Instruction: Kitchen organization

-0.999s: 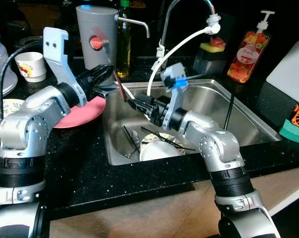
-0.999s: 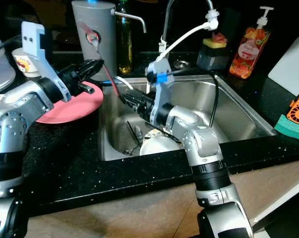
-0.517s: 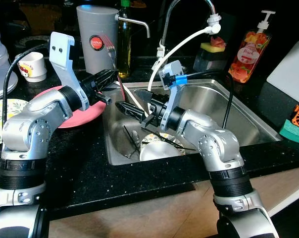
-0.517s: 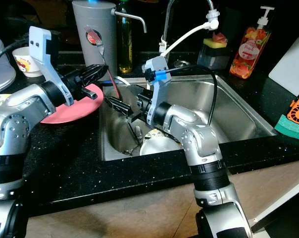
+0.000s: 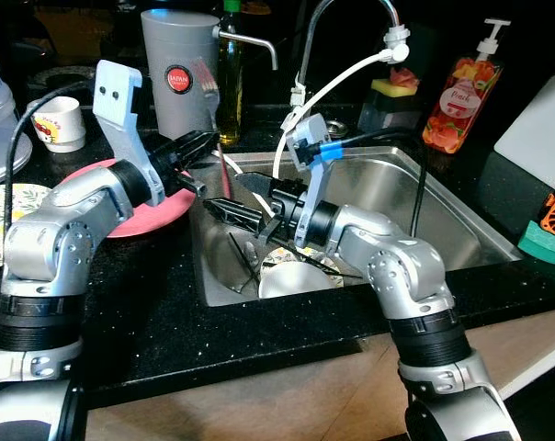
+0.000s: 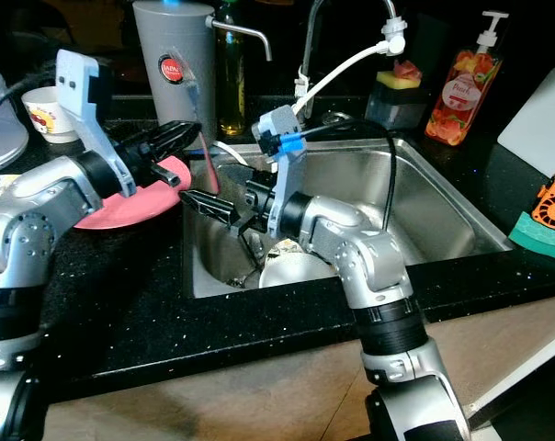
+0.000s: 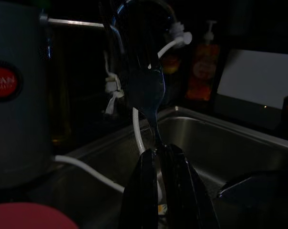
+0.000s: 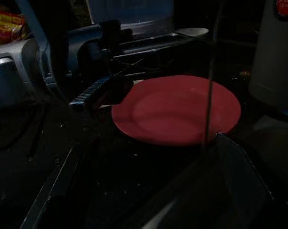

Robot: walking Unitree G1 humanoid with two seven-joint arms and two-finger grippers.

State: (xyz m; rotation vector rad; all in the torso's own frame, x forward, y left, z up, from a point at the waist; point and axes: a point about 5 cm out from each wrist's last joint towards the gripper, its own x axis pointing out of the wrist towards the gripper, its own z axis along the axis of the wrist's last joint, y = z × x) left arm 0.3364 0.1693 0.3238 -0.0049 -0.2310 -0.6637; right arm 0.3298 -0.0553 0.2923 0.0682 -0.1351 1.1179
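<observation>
Fork [image 7: 149, 90] clamped upright in left gripper [image 5: 202, 142] jaws, right gripper [image 5: 232, 213] jaws apart over sink [image 5: 461, 220]; best carried steadily, handle pinched firmly, clear of red plate [image 5: 167, 207].

Black speckled counter [image 5: 158, 303]: red plate [image 5: 163, 207], cup [image 5: 59, 122], soap bottle [image 5: 458, 96].

— We see the head views lit from the front: the sink [image 5: 443, 197] gleams, the black counter [image 5: 149, 303] swallows light.

— Our wrist views are dim; the fork [image 7: 146, 90] and plate [image 8: 177, 109] barely emerge.
</observation>
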